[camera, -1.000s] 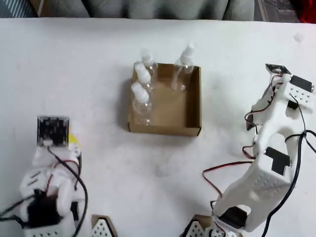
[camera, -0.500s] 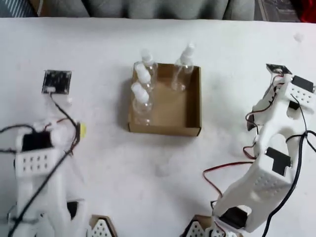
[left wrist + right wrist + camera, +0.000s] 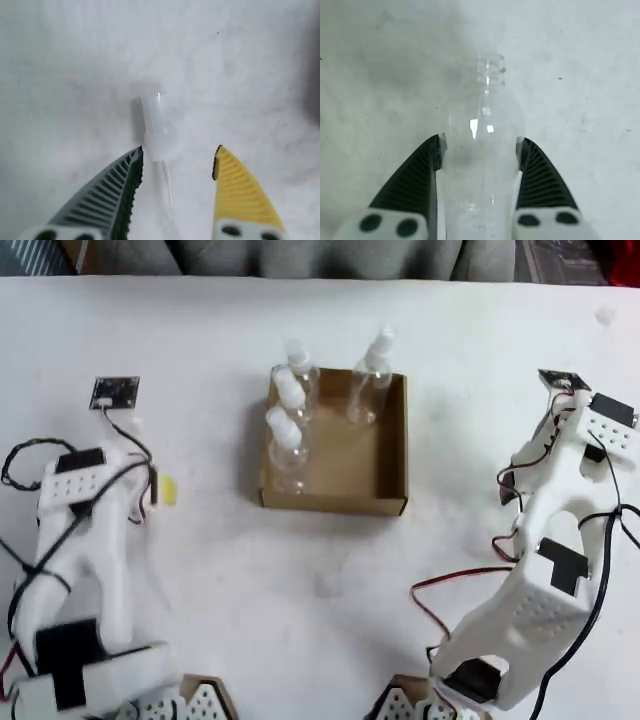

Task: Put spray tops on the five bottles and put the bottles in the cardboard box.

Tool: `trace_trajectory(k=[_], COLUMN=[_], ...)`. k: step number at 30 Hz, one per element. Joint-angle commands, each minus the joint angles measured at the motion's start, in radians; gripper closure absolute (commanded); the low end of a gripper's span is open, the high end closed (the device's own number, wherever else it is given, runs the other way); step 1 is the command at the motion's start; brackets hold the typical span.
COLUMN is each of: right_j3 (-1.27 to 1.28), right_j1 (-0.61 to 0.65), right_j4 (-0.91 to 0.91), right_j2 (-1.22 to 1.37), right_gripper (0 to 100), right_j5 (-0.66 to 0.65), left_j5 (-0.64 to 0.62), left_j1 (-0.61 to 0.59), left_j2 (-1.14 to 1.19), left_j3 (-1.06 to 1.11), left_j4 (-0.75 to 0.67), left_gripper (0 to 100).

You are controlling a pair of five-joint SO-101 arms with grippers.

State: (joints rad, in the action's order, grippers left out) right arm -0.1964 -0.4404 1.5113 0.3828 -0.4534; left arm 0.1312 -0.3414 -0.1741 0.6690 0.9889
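Spray top (image 3: 159, 131) lay between the spread jaws of the left gripper (image 3: 178, 150); the right gripper (image 3: 480, 139) pinched a topless bottle (image 3: 487, 100). An off-centre close could flick the light top away.

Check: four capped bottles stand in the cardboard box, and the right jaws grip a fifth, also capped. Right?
No: the fifth bottle in the right jaws has a bare neck, per the right wrist view. Four capped bottles do stand in the cardboard box.
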Motion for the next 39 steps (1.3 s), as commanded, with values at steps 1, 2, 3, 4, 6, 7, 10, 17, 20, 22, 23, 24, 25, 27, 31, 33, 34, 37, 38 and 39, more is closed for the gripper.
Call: trace_trajectory(k=[1, 2, 3, 4, 6, 7, 10, 17, 20, 22, 23, 24, 25, 27, 31, 33, 34, 37, 38, 39], right_j3=[-0.043, -0.043, -0.043, -0.043, -0.043, -0.043, -0.043, -0.043, -0.043, -0.043, -0.043, -0.043, -0.043, -0.055, -0.094, -0.109, -0.112, -0.107, -0.107, -0.095], right_j1=[-0.010, -0.010, -0.010, -0.010, -0.008, -0.008, -0.007, -0.007, -0.007, -0.007, -0.007, -0.007, -0.007, -0.008, -0.001, -0.001, -0.001, 0.007, 0.016, 0.021], right_j4=[0.002, 0.002, 0.002, 0.002, 0.002, 0.002, 0.002, 0.002, 0.005, 0.008, 0.010, 0.012, 0.012, 0.028, 0.110, 0.136, 0.147, 0.186, 0.199, 0.205], right_j2=[-0.007, -0.007, -0.007, -0.007, -0.007, -0.007, -0.007, -0.007, -0.007, -0.007, -0.007, -0.007, -0.015, -0.027, -0.093, -0.145, -0.173, -0.266, -0.295, -0.323], right_gripper=[98.1, 98.1, 98.1, 98.1, 98.1, 98.1, 98.1, 98.1, 98.1, 98.1, 98.1, 98.1, 98.1, 98.1, 98.1, 98.1, 98.1, 98.1, 98.1, 98.1], right_j5=[-0.008, -0.008, -0.008, -0.008, -0.008, -0.008, -0.006, -0.006, -0.005, -0.006, -0.006, -0.006, -0.006, -0.006, -0.003, 0.002, 0.002, 0.003, 0.003, 0.003], left_j5=[0.014, 0.014, 0.014, 0.014, 0.014, 0.014, 0.014, 0.014, 0.014, 0.014, 0.011, 0.006, 0.006, 0.006, -0.008, -0.061, -0.086, -0.146, -0.157, -0.167], left_j1=[-0.012, -0.012, -0.012, -0.012, -0.012, -0.013, -0.013, -0.013, -0.013, -0.013, -0.012, -0.012, -0.012, -0.012, -0.012, -0.012, -0.008, 0.008, 0.021, 0.033], left_j2=[0.108, 0.133, 0.159, 0.182, 0.225, 0.245, 0.298, 0.354, 0.354, 0.354, 0.352, 0.351, 0.351, 0.351, 0.351, 0.351, 0.351, 0.335, 0.311, 0.274], left_j3=[-0.097, -0.107, -0.121, -0.135, -0.163, -0.175, -0.206, -0.239, -0.238, -0.239, -0.239, -0.239, -0.241, -0.270, -0.388, -0.471, -0.509, -0.606, -0.620, -0.621], left_j4=[-0.034, -0.034, -0.034, -0.034, -0.034, -0.034, -0.034, -0.034, -0.034, -0.034, -0.026, -0.021, -0.011, 0.025, 0.176, 0.258, 0.293, 0.382, 0.405, 0.422], left_gripper=[79, 79, 79, 79, 79, 79, 79, 79, 88, 100, 97, 95, 95, 99, 98, 98, 98, 98, 98, 98])
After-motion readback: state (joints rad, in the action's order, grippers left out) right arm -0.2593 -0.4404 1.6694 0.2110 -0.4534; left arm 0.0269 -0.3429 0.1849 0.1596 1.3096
